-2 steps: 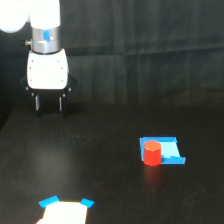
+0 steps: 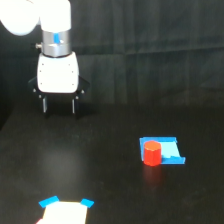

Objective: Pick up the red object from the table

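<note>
While the gripper [image 2: 59,106] hangs open and empty far from the red object [image 2: 152,153], which stands on the blue piece [image 2: 169,150] on the table [image 2: 110,170], the approach seems unfinished, so the arm must travel over and descend.

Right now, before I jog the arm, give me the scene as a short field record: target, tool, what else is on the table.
target: red object, upright on the table, at the exterior view's right
under target: flat blue piece, touching it
tool: fingers apart, empty, hanging at the exterior view's upper left
tool to target: well apart, no contact
other: white piece with blue corners at the bottom edge
</note>
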Tool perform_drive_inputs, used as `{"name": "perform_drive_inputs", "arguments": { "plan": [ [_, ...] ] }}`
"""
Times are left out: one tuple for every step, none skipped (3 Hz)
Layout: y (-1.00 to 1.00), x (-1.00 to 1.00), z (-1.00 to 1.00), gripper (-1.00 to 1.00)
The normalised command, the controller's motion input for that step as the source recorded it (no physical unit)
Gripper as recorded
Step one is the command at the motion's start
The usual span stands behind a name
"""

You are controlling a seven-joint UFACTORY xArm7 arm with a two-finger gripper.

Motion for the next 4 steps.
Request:
{"name": "perform_drive_inputs", "arguments": {
  "plan": [
    [-0.42,1.0,-0.27,1.0],
    [-1.0,1.0,-0.03,1.0],
    [-1.0,1.0,0.08,1.0],
    [-1.0,0.99,0.04,1.0]
  ]
}}
